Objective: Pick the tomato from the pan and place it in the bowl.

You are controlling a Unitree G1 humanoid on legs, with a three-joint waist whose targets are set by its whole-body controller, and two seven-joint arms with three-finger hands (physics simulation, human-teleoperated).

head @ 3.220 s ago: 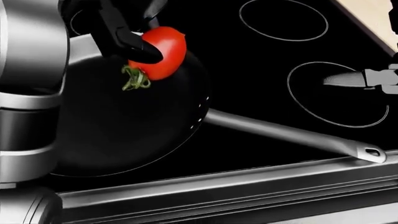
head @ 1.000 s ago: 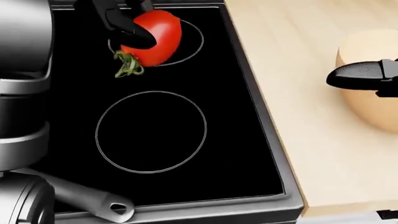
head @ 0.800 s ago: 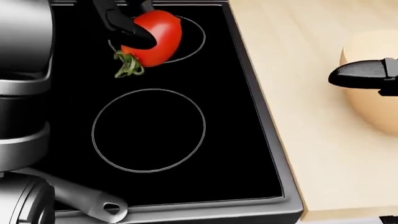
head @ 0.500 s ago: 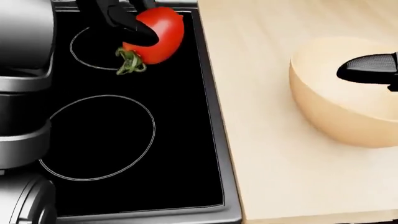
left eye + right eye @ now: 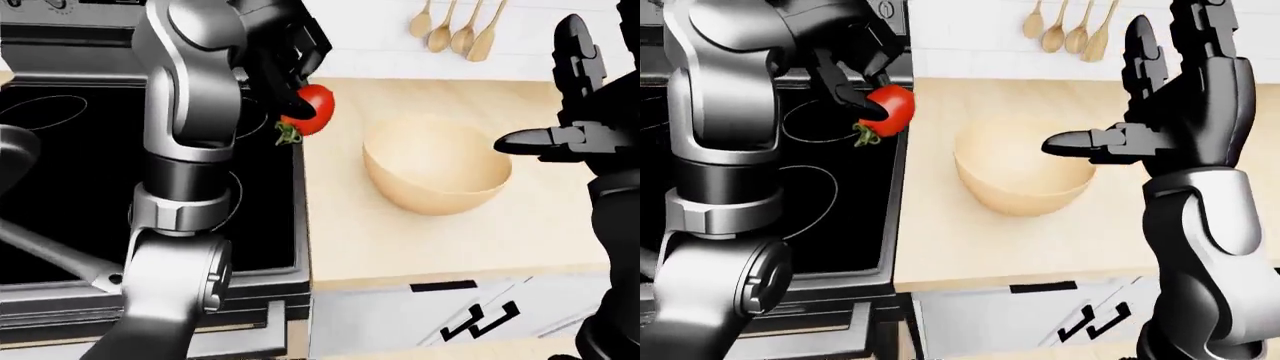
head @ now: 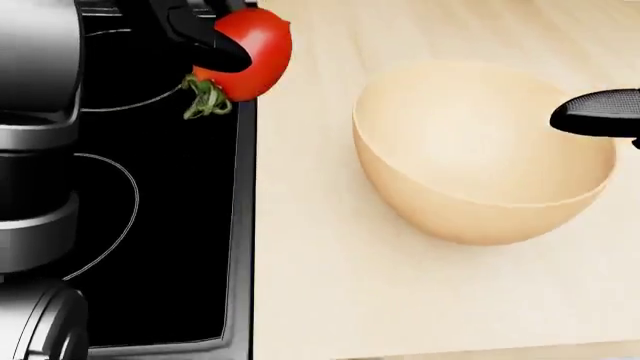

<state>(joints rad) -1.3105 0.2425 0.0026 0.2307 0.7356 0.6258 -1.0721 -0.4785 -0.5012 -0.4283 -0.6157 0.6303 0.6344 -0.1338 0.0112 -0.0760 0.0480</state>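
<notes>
Black stove top (image 6: 170,247) fills the left of my head view, with pale wooden counter (image 6: 330,300) to its right. My left hand (image 5: 855,56) has its fingers pinched on the tomato (image 6: 245,52), held in the air over the stove's right edge. Right of that stands the bowl (image 6: 470,187). My right hand (image 5: 1185,90) hangs beside it, fingers spread.

Red tomato (image 6: 248,52), green stem hanging down, sits left of the upright tan bowl (image 6: 480,157).
</notes>
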